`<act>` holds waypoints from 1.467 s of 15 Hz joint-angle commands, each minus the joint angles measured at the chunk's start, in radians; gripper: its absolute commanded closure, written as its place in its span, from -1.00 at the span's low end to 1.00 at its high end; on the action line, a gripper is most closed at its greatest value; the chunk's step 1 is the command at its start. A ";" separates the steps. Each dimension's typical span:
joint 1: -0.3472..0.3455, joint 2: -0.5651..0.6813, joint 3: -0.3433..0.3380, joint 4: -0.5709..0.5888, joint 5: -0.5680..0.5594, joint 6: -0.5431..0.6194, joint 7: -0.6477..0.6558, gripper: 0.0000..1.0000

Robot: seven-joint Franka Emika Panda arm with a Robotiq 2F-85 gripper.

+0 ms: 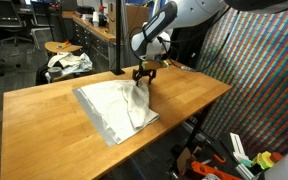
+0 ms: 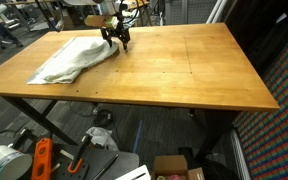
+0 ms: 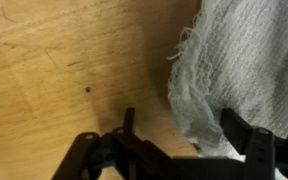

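Wrist view showed the white towel [image 3: 244, 60] with its frayed edge lying between the fingers of the gripper [image 3: 179, 118]. The fingers stood wide apart on either side of that edge and had hold of nothing. In both exterior views the towel lay crumpled on the wooden table [image 2: 184, 70], and the gripper hung low over the towel's corner. Beyond the towel, off the table, stood a round stool [image 1: 62, 47].

The cloth [image 1: 119, 108] is pale grey-white, the table [image 1: 44, 110] honey-brown with darker grain, the gripper [image 1: 144, 76] black, the panel [image 1: 259, 60] finely multicoloured checks.
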 commanded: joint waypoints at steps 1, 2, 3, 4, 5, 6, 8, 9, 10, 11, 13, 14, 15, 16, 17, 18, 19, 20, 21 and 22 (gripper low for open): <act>-0.012 -0.040 0.023 -0.049 0.006 0.036 -0.047 -0.17; -0.012 -0.044 0.022 -0.049 0.005 0.042 -0.046 -0.02; -0.013 -0.047 0.023 -0.049 0.007 0.043 -0.048 0.16; -0.012 -0.049 0.023 -0.048 0.007 0.047 -0.044 0.30; -0.012 -0.050 0.022 -0.045 0.007 0.044 -0.042 0.44; -0.010 -0.049 0.020 -0.040 0.005 0.042 -0.037 0.61; -0.009 -0.048 0.017 -0.033 0.004 0.042 -0.031 0.92; -0.007 -0.048 0.015 -0.031 0.001 0.042 -0.029 0.94; -0.008 -0.048 0.016 -0.031 0.003 0.042 -0.029 0.98; -0.009 -0.048 0.016 -0.029 0.005 0.044 -0.029 1.00; -0.012 -0.054 0.019 -0.029 0.012 0.044 -0.028 0.94; -0.012 -0.061 0.020 -0.032 0.015 0.043 -0.023 0.94; -0.011 -0.070 0.020 -0.035 0.016 0.034 -0.020 0.94; -0.013 -0.086 0.025 -0.042 0.021 0.026 -0.023 0.94; -0.013 -0.102 0.029 -0.052 0.024 0.020 -0.029 0.94; -0.009 -0.117 0.029 -0.061 0.022 0.014 -0.028 0.94; -0.006 -0.133 0.033 -0.072 0.022 0.013 -0.028 0.94; 0.000 -0.147 0.035 -0.083 0.019 0.011 -0.022 0.94; 0.006 -0.161 0.037 -0.091 0.014 -0.004 -0.020 0.94; 0.012 -0.177 0.042 -0.104 0.013 -0.013 -0.017 0.94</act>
